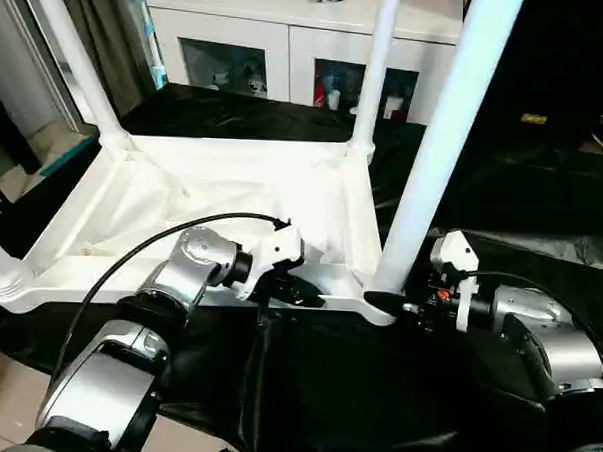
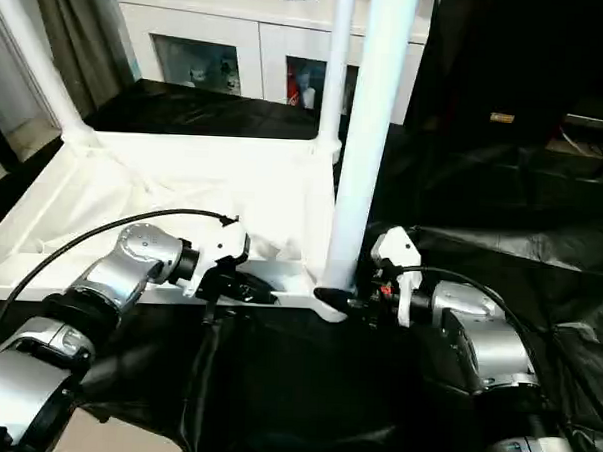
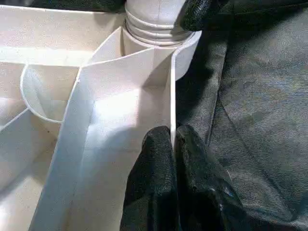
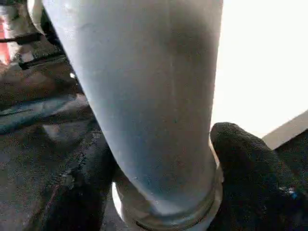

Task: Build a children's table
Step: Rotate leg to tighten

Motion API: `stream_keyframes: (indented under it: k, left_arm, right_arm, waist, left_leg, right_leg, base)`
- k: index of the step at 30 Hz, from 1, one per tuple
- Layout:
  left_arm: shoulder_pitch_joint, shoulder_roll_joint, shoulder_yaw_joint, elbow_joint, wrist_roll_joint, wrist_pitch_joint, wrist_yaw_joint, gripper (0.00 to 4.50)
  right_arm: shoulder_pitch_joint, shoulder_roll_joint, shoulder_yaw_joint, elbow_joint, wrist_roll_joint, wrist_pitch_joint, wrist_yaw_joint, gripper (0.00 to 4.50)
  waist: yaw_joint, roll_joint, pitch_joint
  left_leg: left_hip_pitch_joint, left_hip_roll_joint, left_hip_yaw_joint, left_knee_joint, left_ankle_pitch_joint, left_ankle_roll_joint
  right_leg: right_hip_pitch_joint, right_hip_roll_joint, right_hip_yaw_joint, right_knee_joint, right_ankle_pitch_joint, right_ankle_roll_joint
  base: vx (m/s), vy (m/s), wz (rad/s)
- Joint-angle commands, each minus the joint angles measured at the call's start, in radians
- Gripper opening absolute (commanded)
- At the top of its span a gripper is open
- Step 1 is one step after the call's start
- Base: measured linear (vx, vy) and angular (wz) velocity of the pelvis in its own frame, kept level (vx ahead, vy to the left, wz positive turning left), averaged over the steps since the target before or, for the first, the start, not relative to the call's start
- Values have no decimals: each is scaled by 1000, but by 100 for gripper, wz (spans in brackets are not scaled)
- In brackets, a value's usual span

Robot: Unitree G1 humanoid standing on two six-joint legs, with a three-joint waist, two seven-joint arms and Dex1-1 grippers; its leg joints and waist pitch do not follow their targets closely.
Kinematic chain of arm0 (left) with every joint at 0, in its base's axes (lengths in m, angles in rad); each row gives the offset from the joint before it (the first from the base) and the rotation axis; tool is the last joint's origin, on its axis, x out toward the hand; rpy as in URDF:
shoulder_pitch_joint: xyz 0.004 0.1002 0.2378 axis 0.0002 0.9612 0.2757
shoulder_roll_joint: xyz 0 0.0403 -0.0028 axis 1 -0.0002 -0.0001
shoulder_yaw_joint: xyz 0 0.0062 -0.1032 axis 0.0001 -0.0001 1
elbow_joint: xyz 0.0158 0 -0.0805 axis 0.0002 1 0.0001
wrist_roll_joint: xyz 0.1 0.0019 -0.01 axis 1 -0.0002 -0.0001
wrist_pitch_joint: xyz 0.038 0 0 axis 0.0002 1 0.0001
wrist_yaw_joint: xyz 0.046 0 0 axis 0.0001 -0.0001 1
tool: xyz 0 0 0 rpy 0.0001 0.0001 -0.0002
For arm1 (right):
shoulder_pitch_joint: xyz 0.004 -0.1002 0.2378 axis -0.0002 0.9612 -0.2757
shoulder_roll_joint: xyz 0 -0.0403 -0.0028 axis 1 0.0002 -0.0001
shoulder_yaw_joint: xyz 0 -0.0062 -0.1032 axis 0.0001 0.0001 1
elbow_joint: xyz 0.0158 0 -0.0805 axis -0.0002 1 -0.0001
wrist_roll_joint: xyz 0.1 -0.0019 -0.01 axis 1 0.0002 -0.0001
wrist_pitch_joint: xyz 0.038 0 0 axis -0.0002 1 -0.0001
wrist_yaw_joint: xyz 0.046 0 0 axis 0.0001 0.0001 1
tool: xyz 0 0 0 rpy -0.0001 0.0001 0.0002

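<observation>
Your right gripper [image 1: 386,302] is clamped on the base of the near-right leg [image 1: 448,132], one black finger on each side of the tube right where it enters the corner socket [image 3: 159,24] — the right wrist view shows both fingers [image 4: 255,178] pressed against the leg's ribbed collar, and the head views show one in front of the leg. Your left gripper [image 3: 172,137] has its fingers together, pinching the thin near rim of the tabletop [image 1: 223,198] just beside that same corner; the left wrist view shows the wall caught between the pads and the X-ribs inside, plus a black fingertip of the other gripper at the socket. The children's table lies upside down on black sheeting [image 1: 374,389], legs pointing up — far-left leg [image 1: 73,61], far-right leg [image 1: 376,69]. Behind it stands a white cabinet [image 1: 289,45] with glass fronts.
</observation>
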Motion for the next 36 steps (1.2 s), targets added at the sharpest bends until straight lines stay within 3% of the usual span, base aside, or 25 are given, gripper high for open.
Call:
stream_keyframes:
  k: [1, 5, 6, 8, 10, 12, 13, 16, 17, 18, 20, 22, 23, 25, 28, 31, 33, 36]
  left_arm:
    - [9, 1, 11, -34, -46, -2, -57, 0]
    - [15, -2, 10, -50, -55, 13, -65, 0]
    - [1, -24, 16, -24, -39, 12, 12, 0]
    - [-3, -29, 18, -17, -34, 12, 33, 0]
    - [-50, -73, 26, 57, 13, 28, 215, 0]
    - [-60, -85, 30, 72, 17, 33, 252, 0]
    - [-82, -111, 36, 101, 29, 39, 337, 0]
    - [-94, -132, 32, 115, 41, 55, 385, 0]
    - [-99, -144, 27, 120, 51, 66, 412, 0]
    - [-111, -173, 30, 135, 58, 79, 477, 0]
    - [-123, -212, 35, 151, 61, 88, 552, 0]
    - [-128, -236, 36, 157, 60, 89, 581, 0]
    - [-126, -245, 34, 151, 57, 86, 571, 0]
    - [-125, -251, 33, 148, 51, 74, 548, 0]
    - [-124, -247, 31, 150, 44, 49, 511, 0]
    - [-111, -228, 24, 135, 32, 21, 434, 0]
    - [-77, -186, 10, 93, 8, -8, 282, 0]
    - [-64, -168, 3, 76, 3, -12, 227, 0]
  right_arm:
    - [8, -13, -4, -14, 4, 14, -1, 276]
    - [18, -9, 0, -29, 22, 32, 16, 265]
    - [31, 14, -1, -27, 4, 39, -45, 260]
    - [35, 20, -1, -26, -1, 41, -62, 259]
    - [25, 88, -11, 51, -76, 27, -255, 257]
    - [19, 106, -15, 74, -92, 24, -305, 257]
    - [3, 148, -30, 124, -117, 23, -417, 257]
    - [-7, 182, -42, 147, -123, 26, -485, 257]
    - [-13, 202, -50, 156, -122, 30, -522, 257]
    - [-25, 250, -66, 167, -115, 40, -596, 257]
    - [-42, 316, -82, 176, -106, 51, -686, 257]
    - [-52, 360, -81, 179, -105, 50, -736, 257]
    - [-52, 376, -59, 168, -111, 29, -719, 257]
    - [-50, 388, -31, 151, -117, -4, -670, 326]
    - [-48, 379, -21, 136, -109, -23, -605, 332]
    - [-39, 329, -3, 96, -96, -29, -515, 371]
    - [-15, 240, 1, 16, -43, 4, -369, 377]
    - [-1, 203, 5, -17, -21, 29, -303, 377]
  waist:
    - [0, -24, -59]
    - [2, -23, -58]
    - [3, -23, -58]
    - [2, -24, -56]
    - [-4, -24, -54]
    - [-10, -22, -52]
    - [-17, -24, -52]
    - [-26, -26, -50]
    - [-26, -25, -48]
    - [-25, -15, -47]
    - [-30, -20, -49]
    - [-33, -17, -48]
    - [-32, -15, -49]
    - [-31, -18, -49]
    - [-30, -17, -50]
    - [-27, -22, -50]
    - [-22, -22, -53]
    - [-18, -18, -57]
  left_leg:
    - [19, 34, -10, -53, -176, 98]
    - [20, 35, -10, -53, -174, 99]
    - [21, 35, -10, -53, -179, 96]
    - [21, 35, -11, -55, -183, 86]
    - [22, 31, -11, -57, -203, 68]
    - [24, 30, -14, -62, -240, 40]
    - [25, 29, -15, -64, -253, 23]
    - [30, 27, -18, -68, -295, 12]
    - [28, 28, -17, -69, -293, 19]
    - [31, 28, -18, -69, -304, 18]
    - [29, 27, -20, -72, -312, 6]
    - [30, 26, -21, -74, -319, -1]
    - [30, 27, -21, -75, -321, -2]
    - [30, 25, -20, -73, -331, 5]
    - [26, 25, -20, -73, -311, 20]
    - [25, 26, -20, -72, -302, 29]
    - [19, 26, -19, -68, -257, 57]
    - [17, 30, -16, -62, -210, 79]
  right_leg:
    - [46, -45, 22, -59, -92, -266]
    - [46, -46, 22, -60, -102, -263]
    - [45, -46, 22, -61, -112, -263]
    - [44, -45, 23, -62, -124, -254]
    - [41, -45, 23, -68, -162, -243]
    - [40, -48, 23, -75, -229, -229]
    - [39, -47, 23, -77, -256, -219]
    - [39, -49, 25, -88, -325, -193]
    - [38, -48, 27, -90, -320, -187]
    - [35, -48, 27, -91, -326, -186]
    - [36, -47, 26, -91, -334, -180]
    - [36, -46, 26, -94, -332, -174]
    - [35, -46, 26, -93, -327, -173]
    - [34, -47, 27, -96, -321, -168]
    - [38, -46, 27, -93, -294, -170]
    - [40, -47, 27, -93, -291, -170]
    - [48, -47, 26, -85, -225, -182]
    - [47, -45, 25, -72, -136, -212]
  base:
    - [0, 0, 0]
    - [0, 0, 0]
    - [0, 0, 0]
    - [0, 0, 0]
    - [0, 0, 0]
    - [0, 0, 0]
    - [0, 0, 0]
    - [0, 0, 0]
    - [0, 0, 0]
    - [0, 0, 0]
    - [0, 0, 0]
    - [0, 0, 0]
    - [0, 0, 0]
    - [0, 0, 0]
    - [0, 0, 0]
    - [0, 0, 0]
    - [0, 0, 0]
    - [0, 0, 0]
